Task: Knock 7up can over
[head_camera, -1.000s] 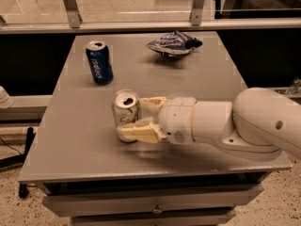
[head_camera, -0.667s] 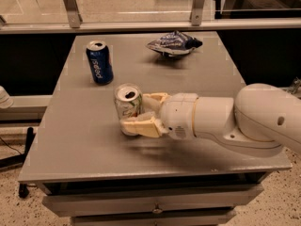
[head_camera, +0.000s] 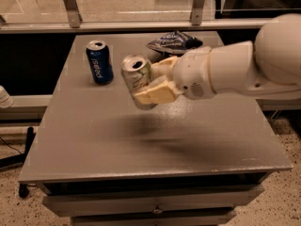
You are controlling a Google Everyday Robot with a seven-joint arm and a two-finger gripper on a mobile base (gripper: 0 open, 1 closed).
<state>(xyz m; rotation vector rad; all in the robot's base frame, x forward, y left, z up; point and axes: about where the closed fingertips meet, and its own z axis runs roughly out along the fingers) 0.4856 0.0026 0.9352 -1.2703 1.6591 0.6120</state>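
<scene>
**Gripper clamped on tilted 7up can**

At the far left of the grey table [head_camera: 84, 145] one dark blue Pepsi can [head_camera: 99, 62] stands upright, apart from everything else. Just right of it, the single 7up can [head_camera: 134, 74] is tilted, its open top leaning left, and its base seems clear of the table top, with a blurred shadow on the surface nearer the viewer. The gripper [head_camera: 141, 84] reaches in from the right and is closed around this can, with one cream finger on the far side and the other finger [head_camera: 157, 92] pressed against the near side. One crumpled bag [head_camera: 174, 41] lies at the far edge, behind the gripper. Two cans in all.
</scene>
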